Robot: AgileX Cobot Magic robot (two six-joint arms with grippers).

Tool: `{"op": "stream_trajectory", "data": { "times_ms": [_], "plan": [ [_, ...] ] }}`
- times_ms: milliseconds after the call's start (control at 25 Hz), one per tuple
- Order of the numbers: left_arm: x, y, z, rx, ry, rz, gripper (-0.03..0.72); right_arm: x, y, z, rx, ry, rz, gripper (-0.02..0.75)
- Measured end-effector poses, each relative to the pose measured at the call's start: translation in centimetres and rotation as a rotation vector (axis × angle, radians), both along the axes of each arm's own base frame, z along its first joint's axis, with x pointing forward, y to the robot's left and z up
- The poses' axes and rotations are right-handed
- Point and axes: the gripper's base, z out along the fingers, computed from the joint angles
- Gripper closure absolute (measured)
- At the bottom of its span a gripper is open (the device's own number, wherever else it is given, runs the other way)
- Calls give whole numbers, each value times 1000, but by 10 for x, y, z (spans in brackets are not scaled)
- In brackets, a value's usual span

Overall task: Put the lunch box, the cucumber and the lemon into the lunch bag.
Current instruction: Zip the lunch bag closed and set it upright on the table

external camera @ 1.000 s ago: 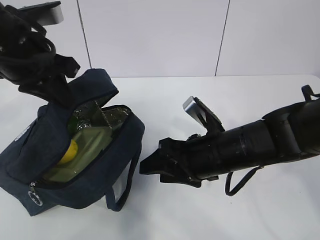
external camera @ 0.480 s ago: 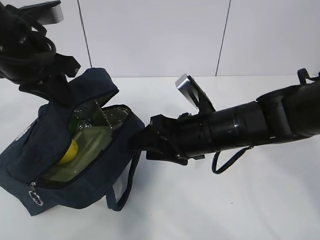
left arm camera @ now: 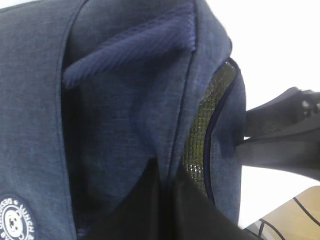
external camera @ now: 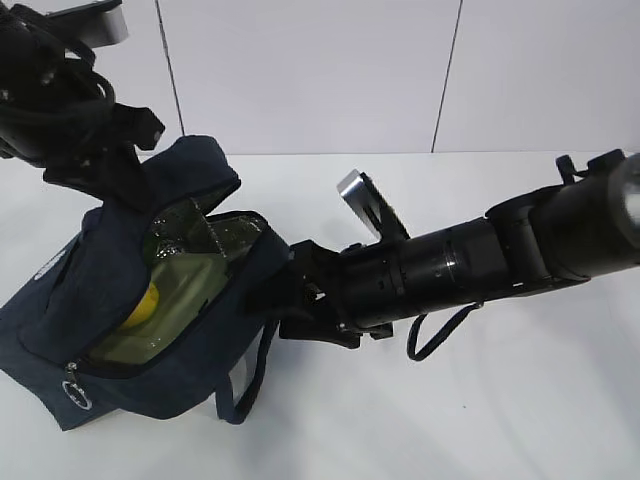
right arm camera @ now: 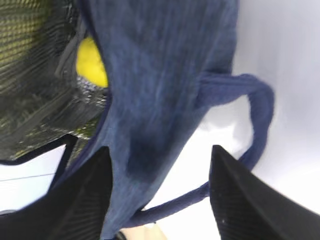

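The right arm stretches from the frame's right edge toward centre-left, its right gripper point(external camera: 275, 305) spread wide, straddling the near wall of the lunch bag point(external camera: 200, 370) at lower left. At upper left, the left gripper point(external camera: 118, 180) pinches the bag's raised flap. The lemon point(external camera: 145, 305) and the lunch box point(external camera: 185, 295) lie inside.

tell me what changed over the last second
The right gripper slid left across the table up to the lunch bag, its open jaws now straddling the bag's side wall. The left gripper stayed shut on the raised flap; lunch box and lemon stayed inside.
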Motion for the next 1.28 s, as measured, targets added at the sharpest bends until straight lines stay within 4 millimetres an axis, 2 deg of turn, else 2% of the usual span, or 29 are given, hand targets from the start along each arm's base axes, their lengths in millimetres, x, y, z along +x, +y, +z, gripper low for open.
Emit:
{"op": "stream_trajectory", "data": {
  "times_ms": [160,280,640,680,1280],
  "plan": [
    [0,0,0,0,0,0,695,0,2,-1,25,12,20,281],
    [0,0,0,-3,1,1,695,2,5,2,38,0,28,339],
    [0,0,0,-5,0,2,695,4,5,4,37,-27,37,700],
    [0,0,0,-5,0,2,695,4,5,4,35,-37,42,720],
    [0,1,0,11,-1,-4,695,3,5,7,18,-81,76,730]
  ]
}}
